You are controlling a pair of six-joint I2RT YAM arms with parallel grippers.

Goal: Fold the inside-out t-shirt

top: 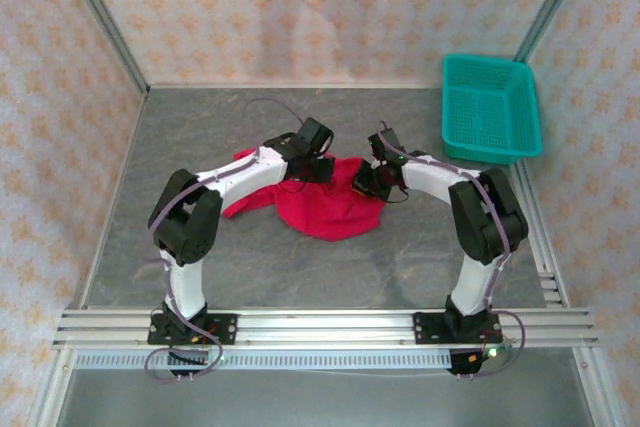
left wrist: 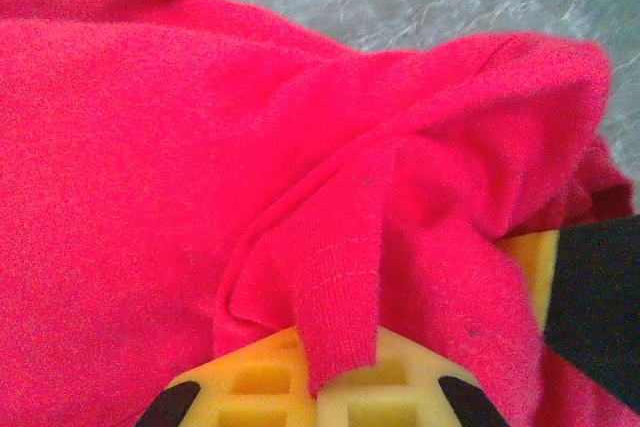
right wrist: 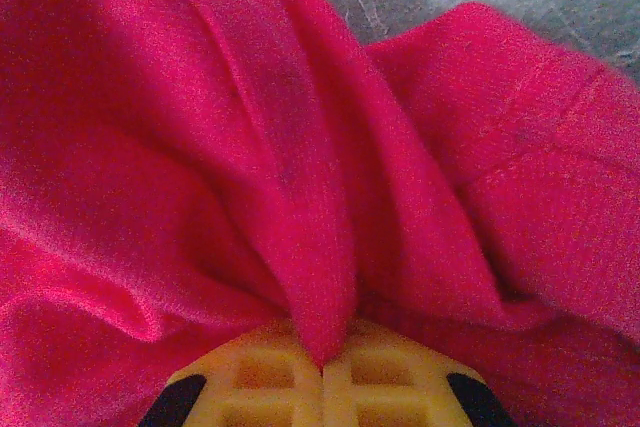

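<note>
1. The left hand is clamped on a narrow hemmed strip of the bright red soft cloth t-shirt, and the strip droops out of the grip.
2. The right hand is pressed together on a raised ridge of the same cloth.
3. From both hands, the shirt's bulk lies toward the near edge of the grey stone-patterned worktop. It is a crumpled heap at the middle, with its long axis roughly parallel to that edge. One lobe trails under the left arm toward the left edge.
4. The hands sit near each other along the heap's far side, one toward each end, so neither is clearly nearer. Spreading the cloth probably means drawing them apart along that axis.
5. A teal plastic mesh basket stands in the far right corner, well apart.
</note>
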